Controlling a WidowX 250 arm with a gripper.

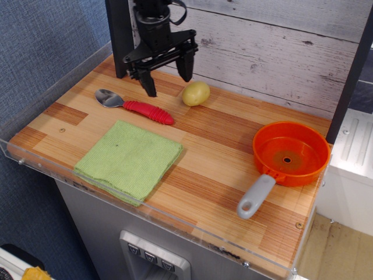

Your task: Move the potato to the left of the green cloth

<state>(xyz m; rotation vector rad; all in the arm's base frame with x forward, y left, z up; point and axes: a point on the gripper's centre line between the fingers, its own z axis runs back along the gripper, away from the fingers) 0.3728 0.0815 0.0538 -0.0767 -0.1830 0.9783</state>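
The black gripper [168,79] hangs over the back of the wooden table [233,169], fingers spread wide with nothing between them, and both tips are up off the wood. One finger [148,83] points down towards the spoon, the other finger [186,65] sits higher and nearer the plank wall. Just to the right of it, apart from both fingers, there's the potato [196,93], a pale yellow-green lump lying on the tabletop close to the back wall. In front of the gripper lies a spoon [134,106] with a ribbed red handle and a shiny metal bowl, the bowl pointing left and the handle angling towards the middle of the table. Nearer the front edge, the green cloth [129,160] lies flat, a folded lime-green square turned a little on the slant, close to the spoon's handle but not touching it. The potato is behind the cloth and off to its right, with the spoon between them. Well away on the right side sits an orange pan [291,153], upright, its grey handle [256,196] pointing towards the front edge. A clear plastic rim [175,224] runs along the table's front.
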